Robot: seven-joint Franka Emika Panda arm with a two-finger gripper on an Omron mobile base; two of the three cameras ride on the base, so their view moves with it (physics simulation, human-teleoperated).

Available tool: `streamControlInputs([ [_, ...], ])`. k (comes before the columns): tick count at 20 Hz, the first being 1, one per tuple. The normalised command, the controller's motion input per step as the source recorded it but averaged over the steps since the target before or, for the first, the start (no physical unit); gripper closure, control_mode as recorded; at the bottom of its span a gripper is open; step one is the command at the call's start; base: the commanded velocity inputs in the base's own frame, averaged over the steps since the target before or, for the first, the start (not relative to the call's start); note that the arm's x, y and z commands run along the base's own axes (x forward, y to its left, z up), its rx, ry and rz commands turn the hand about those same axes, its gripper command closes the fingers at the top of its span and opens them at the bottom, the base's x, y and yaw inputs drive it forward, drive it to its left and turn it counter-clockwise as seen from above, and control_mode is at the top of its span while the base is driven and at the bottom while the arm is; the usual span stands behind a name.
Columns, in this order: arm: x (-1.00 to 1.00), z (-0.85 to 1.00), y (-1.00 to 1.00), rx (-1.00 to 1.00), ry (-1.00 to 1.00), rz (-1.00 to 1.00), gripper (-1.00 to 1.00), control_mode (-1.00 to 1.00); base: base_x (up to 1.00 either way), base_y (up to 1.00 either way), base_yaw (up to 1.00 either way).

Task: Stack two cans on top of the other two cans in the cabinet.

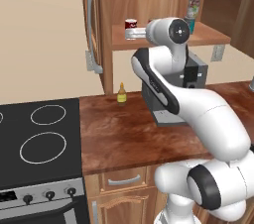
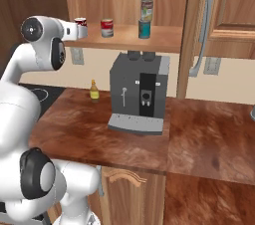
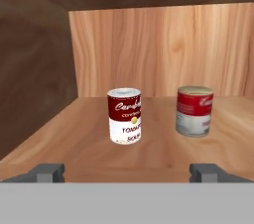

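Wooden cabinet shelf carries the dark red tomato soup can upright, with the red-over-grey can beside it, apart. Gripper spread wide at the shelf edge, facing the soup can, holding nothing. Green-labelled can sits stacked on the teal can.

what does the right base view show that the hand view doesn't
Right base view alone: the green-labelled can stacked on the teal can, the coffee machine, the small yellow bottle on the counter, and the cabinet door's bar handle. Hand view alone: the open gripper, its fingertips wide apart. Both share the dark red-and-white can, the red-over-grey can and the wooden shelf.
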Motion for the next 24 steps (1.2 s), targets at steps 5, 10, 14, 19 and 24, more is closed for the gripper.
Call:
streamControlInputs([
  [5, 0.16, 0.0, 0.0, 0.0, 0.0, 0.0, -1.0, -1.0, 0.0, 0.0, 0.0],
  [10, 0.11, -0.01, 0.0, 0.0, 0.0, 0.0, -1.0, -1.0, 0.0, 0.0, 0.0],
  [14, 0.04, -0.03, 0.0, 0.0, 0.0, 0.0, -1.0, -1.0, 0.0, 0.0, 0.0],
  [19, 0.04, -0.04, 0.0, 0.0, 0.0, 0.0, -1.0, -1.0, 0.0, 0.0, 0.0],
  [24, 0.1, -0.04, 0.0, 0.0, 0.0, 0.0, -1.0, -1.0, 0.0, 0.0, 0.0],
])
